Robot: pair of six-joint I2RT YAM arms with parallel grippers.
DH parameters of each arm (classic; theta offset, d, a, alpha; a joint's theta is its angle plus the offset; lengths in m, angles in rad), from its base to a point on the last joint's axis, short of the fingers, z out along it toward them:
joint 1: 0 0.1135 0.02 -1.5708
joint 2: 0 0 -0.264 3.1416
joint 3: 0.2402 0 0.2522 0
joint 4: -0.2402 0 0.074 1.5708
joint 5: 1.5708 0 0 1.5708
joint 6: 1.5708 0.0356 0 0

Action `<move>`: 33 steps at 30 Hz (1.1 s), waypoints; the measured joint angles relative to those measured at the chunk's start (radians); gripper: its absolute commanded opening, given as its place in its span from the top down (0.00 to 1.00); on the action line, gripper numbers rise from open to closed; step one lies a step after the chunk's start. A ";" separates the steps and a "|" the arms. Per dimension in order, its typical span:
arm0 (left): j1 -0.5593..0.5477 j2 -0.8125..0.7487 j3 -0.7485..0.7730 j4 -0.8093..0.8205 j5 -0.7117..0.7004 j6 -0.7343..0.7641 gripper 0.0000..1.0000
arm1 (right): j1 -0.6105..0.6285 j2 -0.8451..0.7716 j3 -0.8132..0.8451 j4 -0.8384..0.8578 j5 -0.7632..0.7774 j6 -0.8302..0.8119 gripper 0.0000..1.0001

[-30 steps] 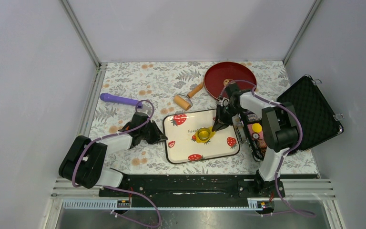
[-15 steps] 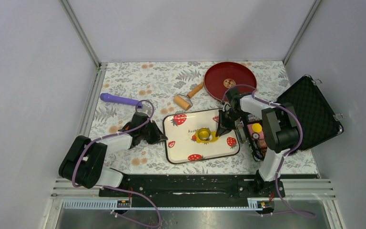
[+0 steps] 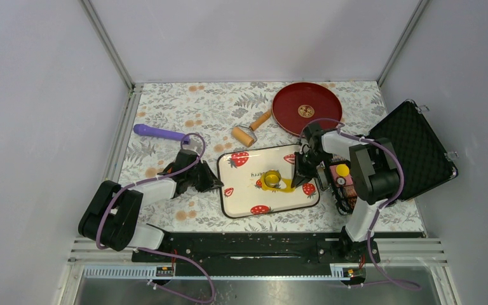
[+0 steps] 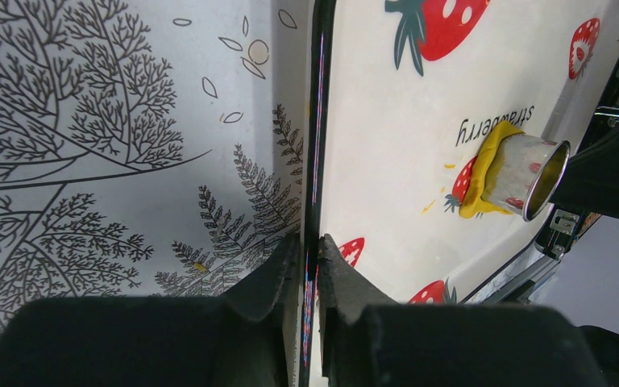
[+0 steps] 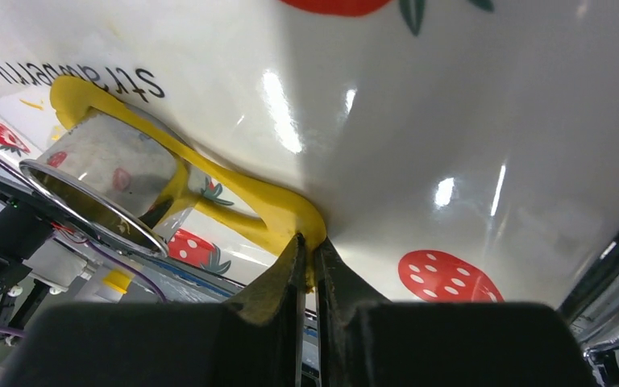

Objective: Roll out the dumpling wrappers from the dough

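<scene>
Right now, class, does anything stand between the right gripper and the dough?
Nothing visible does. The right gripper is shut on the edge of the dough. The metal cutter stands on the dough farther along the tray, not between them.

Dough [image 3: 284, 185] yellow; tray [image 3: 244, 190] white, red strawberries; plate [image 3: 306, 108] red; tablecloth [image 3: 190, 114] floral.

A table [image 3: 184, 108] covered in a leaf-and-flower print is shown. A white strawberry-printed tray [image 3: 244, 190] is laid on it, one rim caught between the left fingers [image 4: 274, 286], the other end lying under the right fingers [image 5: 284, 282]. Beyond the left fingers a purple-handled tool [image 3: 159, 133] is seen; beyond the right fingers, a small wooden roller [image 3: 244, 135] and a red plate [image 3: 306, 107]. An open black case [image 3: 413, 149] is set outside the right fingers.
</scene>
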 measured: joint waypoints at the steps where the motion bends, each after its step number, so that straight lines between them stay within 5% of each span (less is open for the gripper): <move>1: 0.000 0.000 0.000 0.000 0.000 0.000 1.00 | -0.002 -0.004 -0.005 0.003 0.000 0.000 0.87; 33: 0.000 0.000 0.000 0.001 0.000 0.000 1.00 | 0.032 -0.237 -0.229 0.044 -0.040 0.036 0.84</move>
